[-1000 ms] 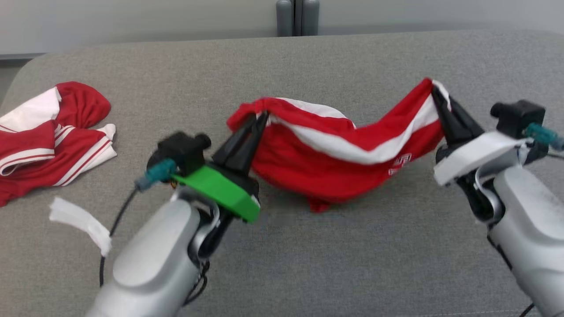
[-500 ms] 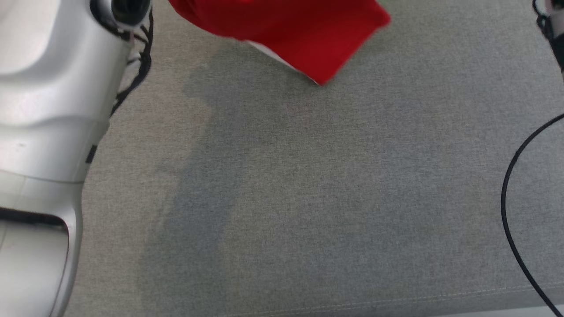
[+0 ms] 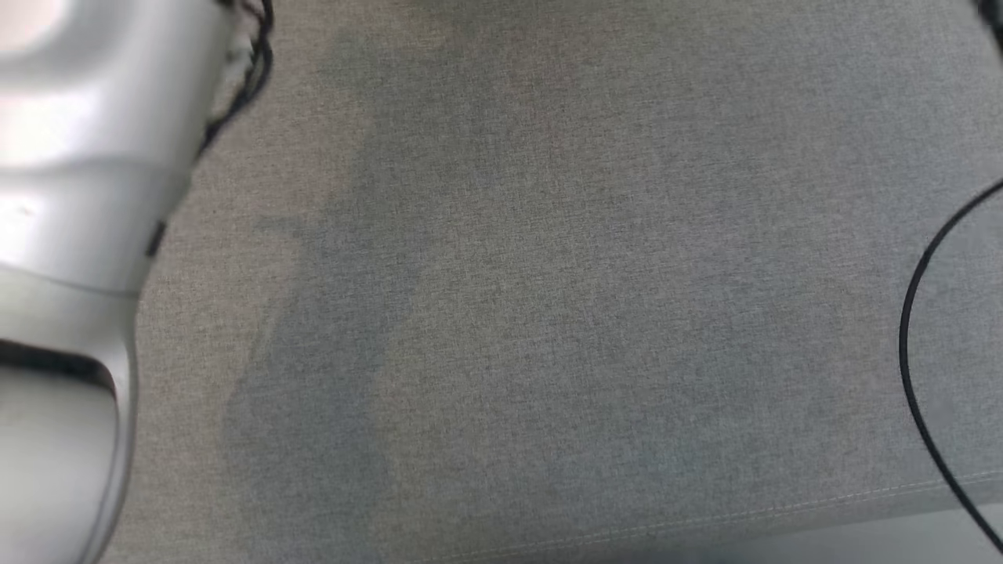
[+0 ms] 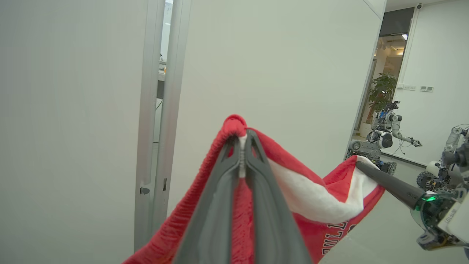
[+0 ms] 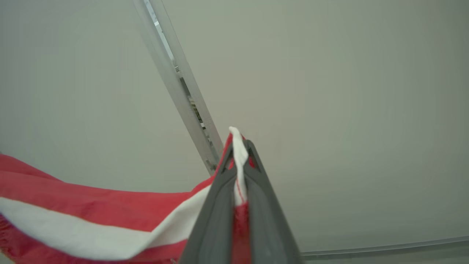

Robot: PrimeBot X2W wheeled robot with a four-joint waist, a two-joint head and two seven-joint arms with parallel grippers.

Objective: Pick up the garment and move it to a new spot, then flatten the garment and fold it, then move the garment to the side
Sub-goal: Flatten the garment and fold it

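Betw. L fingers (image 4: 216,212), R fingers (image 5: 216,220): garment (image 4: 311,198)

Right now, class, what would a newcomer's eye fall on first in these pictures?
The red-and-white garment, strung in the air between the left gripper and the right gripper, both shut on its edges. In the head view, a pale forearm looms at the left over grey fabric. Other robots stand at the right of the left wrist view.
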